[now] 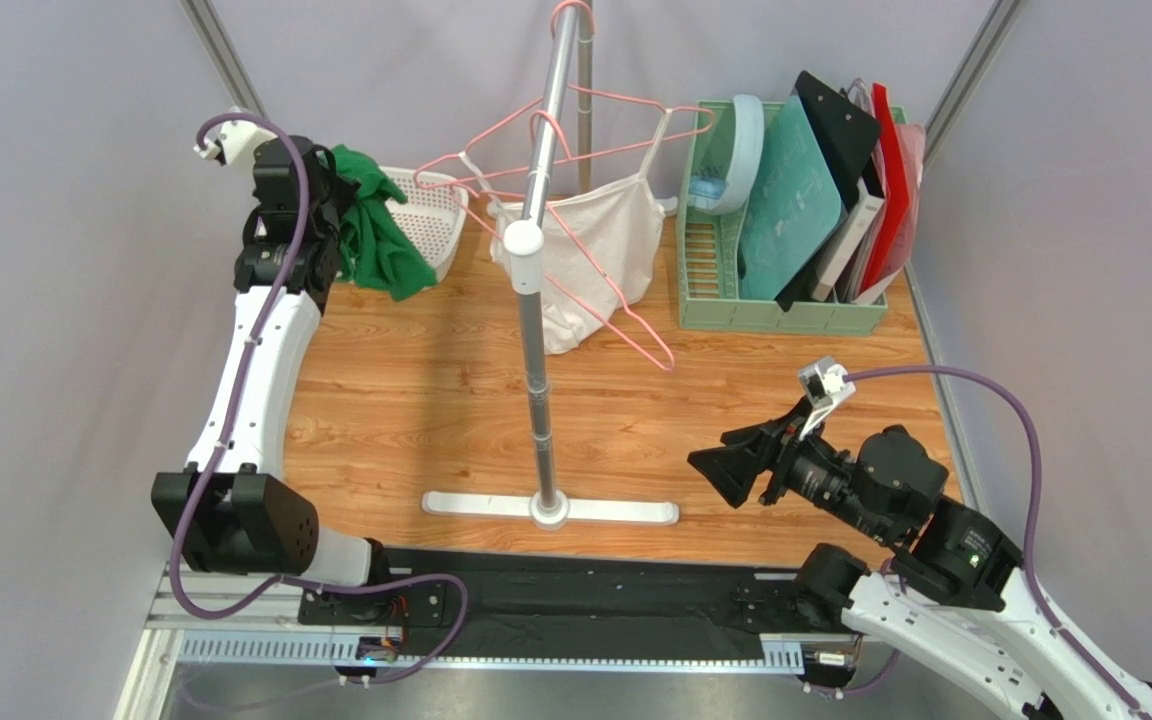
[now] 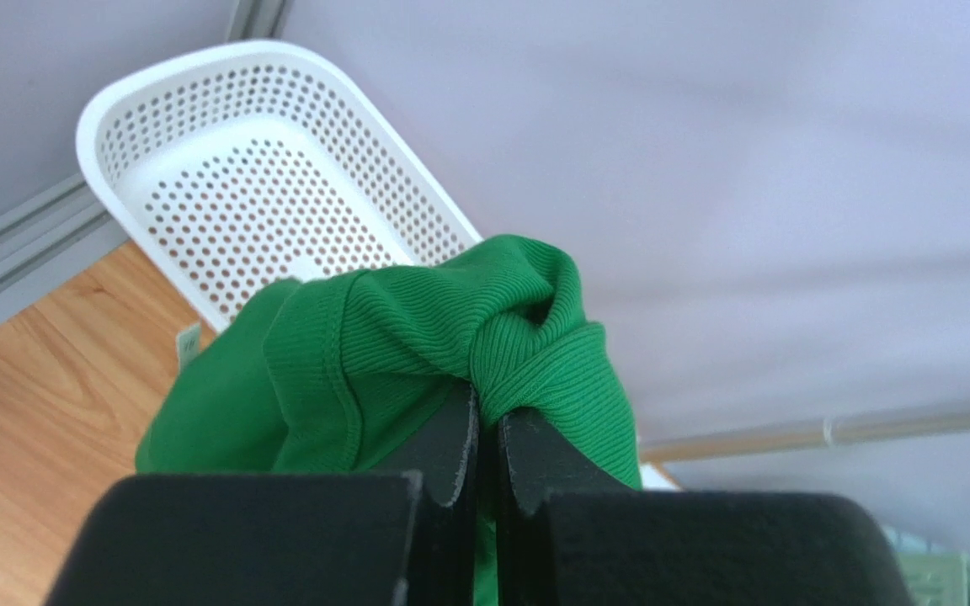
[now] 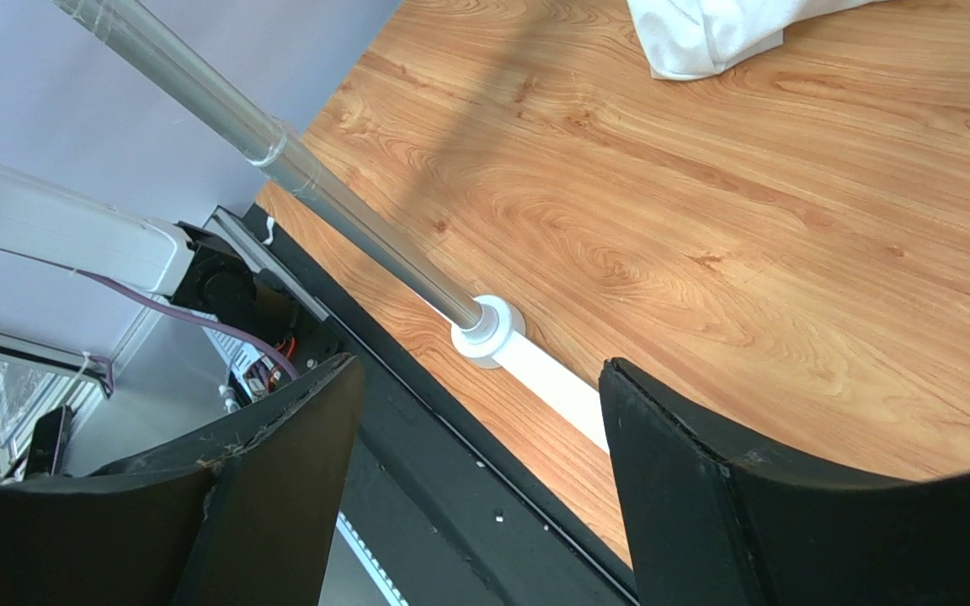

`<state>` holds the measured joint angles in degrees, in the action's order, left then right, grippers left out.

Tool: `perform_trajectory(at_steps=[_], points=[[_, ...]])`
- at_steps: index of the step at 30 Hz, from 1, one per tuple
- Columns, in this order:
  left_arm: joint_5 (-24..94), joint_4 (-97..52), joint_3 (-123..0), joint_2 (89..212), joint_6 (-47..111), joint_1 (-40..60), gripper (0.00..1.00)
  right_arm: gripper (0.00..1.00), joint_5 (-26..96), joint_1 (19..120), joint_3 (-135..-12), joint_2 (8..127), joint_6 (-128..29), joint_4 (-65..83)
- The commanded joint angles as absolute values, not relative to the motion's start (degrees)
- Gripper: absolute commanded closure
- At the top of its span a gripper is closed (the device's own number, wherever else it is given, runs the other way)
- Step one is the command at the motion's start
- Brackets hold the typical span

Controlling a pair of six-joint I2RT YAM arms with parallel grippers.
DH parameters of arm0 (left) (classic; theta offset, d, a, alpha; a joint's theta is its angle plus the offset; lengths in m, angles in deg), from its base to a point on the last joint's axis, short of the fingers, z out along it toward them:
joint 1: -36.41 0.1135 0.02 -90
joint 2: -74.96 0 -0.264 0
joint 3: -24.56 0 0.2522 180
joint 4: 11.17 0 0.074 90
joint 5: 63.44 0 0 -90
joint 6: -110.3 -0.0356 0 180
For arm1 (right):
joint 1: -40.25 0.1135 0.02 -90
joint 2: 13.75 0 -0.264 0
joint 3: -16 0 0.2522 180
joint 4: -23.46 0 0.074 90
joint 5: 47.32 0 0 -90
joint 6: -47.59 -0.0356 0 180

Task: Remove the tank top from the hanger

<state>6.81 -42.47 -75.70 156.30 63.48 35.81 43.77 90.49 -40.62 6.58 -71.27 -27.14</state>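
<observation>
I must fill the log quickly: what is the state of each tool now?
Left tool: closed, holding the green tank top.
Right tool: open, holding nothing.

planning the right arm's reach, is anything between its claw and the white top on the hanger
Yes, the end of the empty pink hanger is. It juts out between the open right claw and the white top. The rack pole stands to the side of that line, and the left claw, shut on a green top, is far off.

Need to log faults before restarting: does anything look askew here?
Yes. The white garment hangs lopsided on its pink hanger, and the empty one tilts steeply beside the rack pole. The green tank top is bunched in the left gripper.
</observation>
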Motion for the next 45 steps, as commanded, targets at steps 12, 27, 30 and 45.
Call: perform_trajectory(at_steps=[12, 27, 30, 45], points=[[-5.87, -19.76, -72.87, 165.90, 86.92, 36.59, 1.00, 0.25, 44.71, 90.79, -42.94, 9.01, -67.11, -27.21], [9.51, -24.04, -89.14, 191.32, 94.04, 41.59, 0.72, 0.24, 48.31, 90.79, -43.82, 11.38, -66.14, -26.51], [8.63, -26.41, -88.87, 189.84, 92.20, 41.51, 0.01, 0.24, 47.52, 90.79, -43.99, 11.47, -66.93, -26.16], [14.07, -31.70, -69.04, 168.40, 94.22, 43.80, 0.01, 0.24, 49.53, 90.79, -47.15, 12.35, -74.14, -33.62]])
